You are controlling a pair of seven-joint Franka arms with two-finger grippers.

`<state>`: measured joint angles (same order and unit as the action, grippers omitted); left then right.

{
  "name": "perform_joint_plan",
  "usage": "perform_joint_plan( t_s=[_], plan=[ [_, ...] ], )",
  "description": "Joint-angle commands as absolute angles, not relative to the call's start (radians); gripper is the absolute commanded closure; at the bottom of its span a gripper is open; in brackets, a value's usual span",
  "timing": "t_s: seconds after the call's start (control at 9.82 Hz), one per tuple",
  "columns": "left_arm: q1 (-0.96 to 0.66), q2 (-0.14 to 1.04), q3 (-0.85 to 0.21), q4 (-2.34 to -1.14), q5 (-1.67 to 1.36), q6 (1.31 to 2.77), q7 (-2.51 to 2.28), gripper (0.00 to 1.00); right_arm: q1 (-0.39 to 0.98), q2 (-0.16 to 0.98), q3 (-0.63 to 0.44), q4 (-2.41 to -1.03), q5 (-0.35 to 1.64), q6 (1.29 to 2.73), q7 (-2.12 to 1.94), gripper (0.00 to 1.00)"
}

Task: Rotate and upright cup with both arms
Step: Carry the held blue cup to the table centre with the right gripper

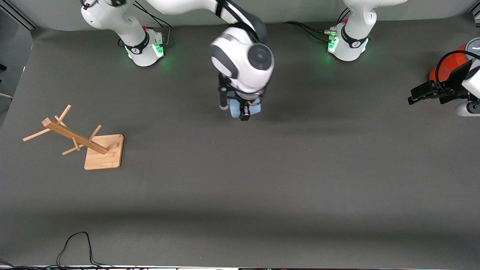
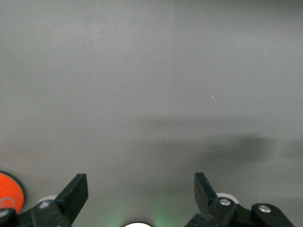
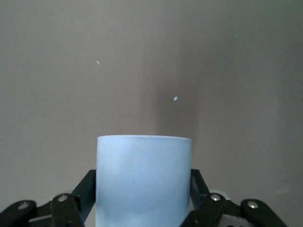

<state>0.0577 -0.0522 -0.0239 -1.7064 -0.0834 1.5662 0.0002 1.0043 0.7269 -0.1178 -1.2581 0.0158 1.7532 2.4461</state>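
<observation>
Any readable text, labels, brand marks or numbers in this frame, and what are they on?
No words or numbers can be read.
Dark round marks on the two arm bases: too small to read.
Cup, clamped in the right gripper: no print.
Wooden rack: blank.
Orange cylinder under the left gripper: nothing legible.

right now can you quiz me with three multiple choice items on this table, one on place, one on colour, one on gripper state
1. Where is the wooden rack?
A. toward the right arm's end of the table
B. under the left gripper
C. inside the cup

2. What colour is the cup?
A. orange
B. pale blue
C. green

3. How is the right gripper?
A. open over the rack
B. out of view
C. shut on the cup

Answers:
1 A, it lies near the right arm's base.
2 B, the right wrist view shows it pale blue.
3 C, its fingers press both cup sides; the left gripper waits open.
</observation>
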Motion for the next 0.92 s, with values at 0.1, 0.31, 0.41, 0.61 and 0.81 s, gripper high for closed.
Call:
perform_joint_plan(
  t_s=[0.1, 0.31, 0.41, 0.61, 0.81],
  plan=[
    [0.063, -0.058, -0.025, -1.707, -0.094, 1.574, 0.017, 0.0, 1.048, 0.882, -0.135, -1.155, -0.009, 1.805, 2.554, 0.48],
    [0.063, -0.058, -0.025, -1.707, -0.094, 1.574, 0.017, 0.0, 1.049, 0.917, -0.135, -1.154, -0.011, 1.831, 2.574, 0.48],
    [0.061, -0.058, -0.025, -1.707, -0.094, 1.574, 0.017, 0.0, 1.048, 0.931, -0.135, -1.152, -0.014, 1.841, 2.576, 0.48],
    [0.06, -0.057, -0.025, -1.709, -0.091, 1.574, 0.017, 0.0, 1.048, 0.974, -0.141, -1.125, -0.015, 1.852, 2.579, 0.47],
    [0.055, -0.052, -0.025, -1.71, -0.089, 1.575, 0.017, 0.0, 1.048, 0.986, -0.144, -1.12, -0.015, 1.853, 2.579, 0.44]
  ],
)
